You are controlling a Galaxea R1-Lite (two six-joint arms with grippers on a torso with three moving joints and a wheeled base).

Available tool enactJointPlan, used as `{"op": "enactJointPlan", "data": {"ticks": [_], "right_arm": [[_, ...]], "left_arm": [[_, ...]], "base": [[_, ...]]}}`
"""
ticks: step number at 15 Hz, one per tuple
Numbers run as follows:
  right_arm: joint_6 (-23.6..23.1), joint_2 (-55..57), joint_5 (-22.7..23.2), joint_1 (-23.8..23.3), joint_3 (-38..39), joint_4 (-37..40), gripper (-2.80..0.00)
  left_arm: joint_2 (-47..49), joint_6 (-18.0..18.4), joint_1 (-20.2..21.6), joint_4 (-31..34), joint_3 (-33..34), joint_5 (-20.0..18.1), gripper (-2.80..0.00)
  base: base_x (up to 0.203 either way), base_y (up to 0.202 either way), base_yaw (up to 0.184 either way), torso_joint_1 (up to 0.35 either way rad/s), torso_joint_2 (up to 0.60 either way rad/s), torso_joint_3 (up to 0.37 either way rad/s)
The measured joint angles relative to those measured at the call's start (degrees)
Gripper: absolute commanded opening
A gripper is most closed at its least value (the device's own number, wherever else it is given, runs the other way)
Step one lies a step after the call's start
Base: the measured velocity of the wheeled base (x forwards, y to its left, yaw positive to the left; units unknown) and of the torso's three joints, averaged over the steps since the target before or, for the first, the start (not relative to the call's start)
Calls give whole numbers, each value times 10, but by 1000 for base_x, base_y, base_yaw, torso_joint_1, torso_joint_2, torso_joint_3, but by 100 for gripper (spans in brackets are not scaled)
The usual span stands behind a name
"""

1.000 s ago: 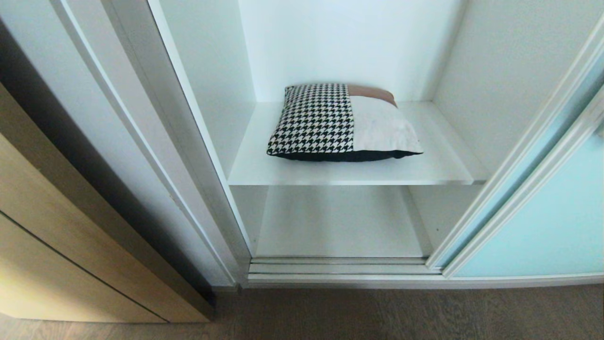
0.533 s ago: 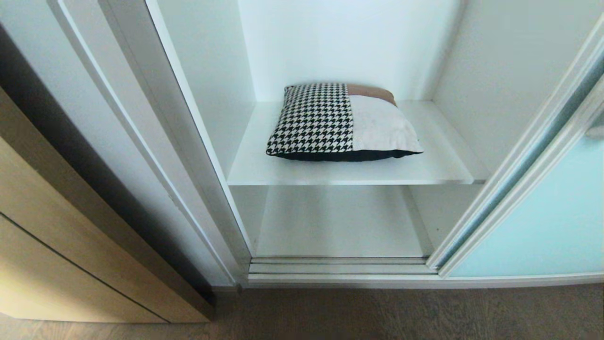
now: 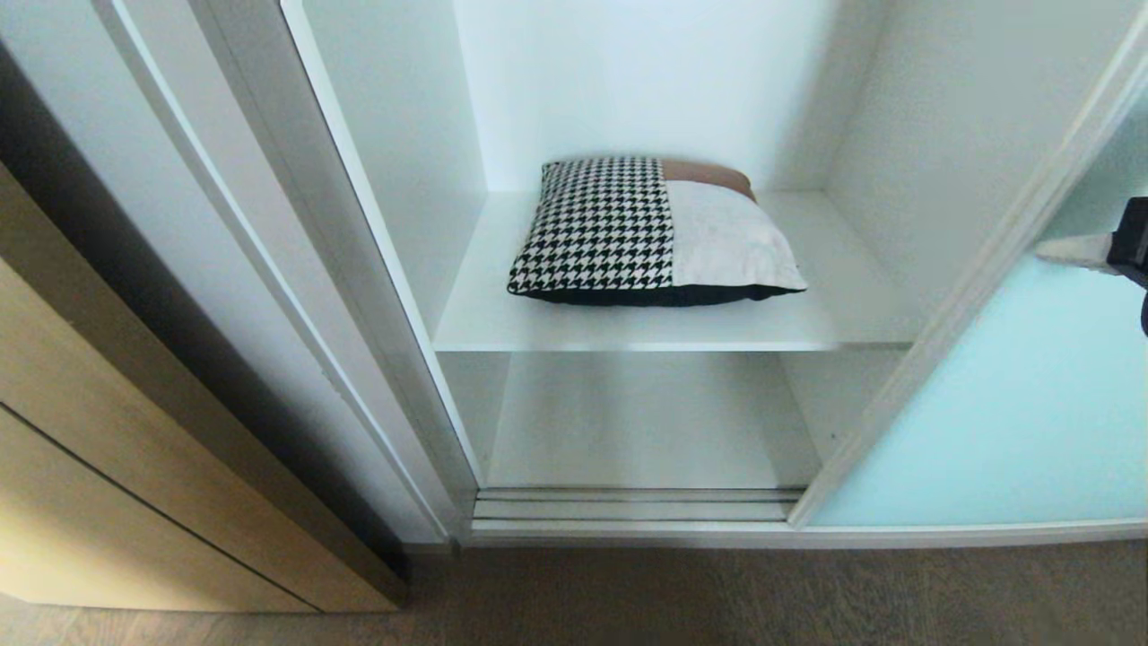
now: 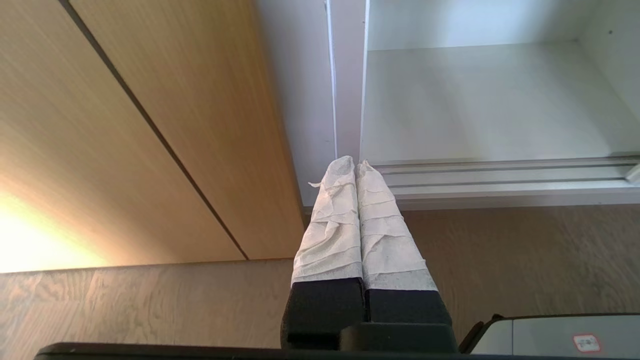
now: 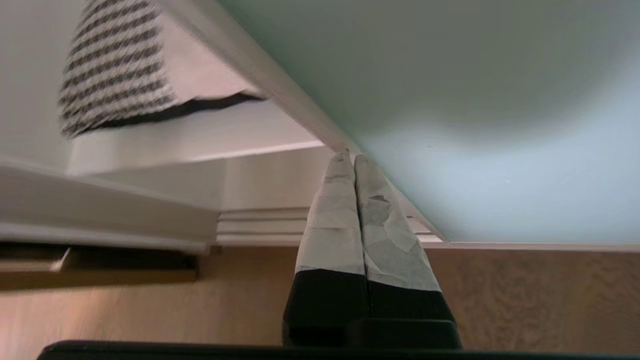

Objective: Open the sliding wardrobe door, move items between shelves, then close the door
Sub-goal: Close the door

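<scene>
Risk at frame right — right gripper (image 3: 1067, 252), jaws shut and empty against sliding wardrobe door (image 3: 1004, 413), slipping off smooth glass.

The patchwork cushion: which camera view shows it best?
The head view: the patchwork cushion lies whole on the upper shelf, with its houndstooth, cream and brown patches all visible. The right wrist view shows only a blurred part beyond the door frame. The left wrist view does not show it.
</scene>
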Motion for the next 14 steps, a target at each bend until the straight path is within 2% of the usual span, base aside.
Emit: {"op": "enactJointPlan", "data": {"ticks": [4,9,11,14], "right_arm": [[0,-20,-62,117,17,0,-280],[0,-49,-106,256,46,-1,-280],[-1,-76,-124,282,59,0,-280],[-3,-117,-140,290,76,-4,-280]], "left_arm": [[0,0,0,0,0,0,-280],[0,0,0,0,0,0,-280],[0,0,0,0,0,0,-280],[0,0,0,0,0,0,-280]], "base": [[0,0,0,0,0,0],[0,0,0,0,0,0],[0,0,0,0,0,0],[0,0,0,0,0,0]]}}
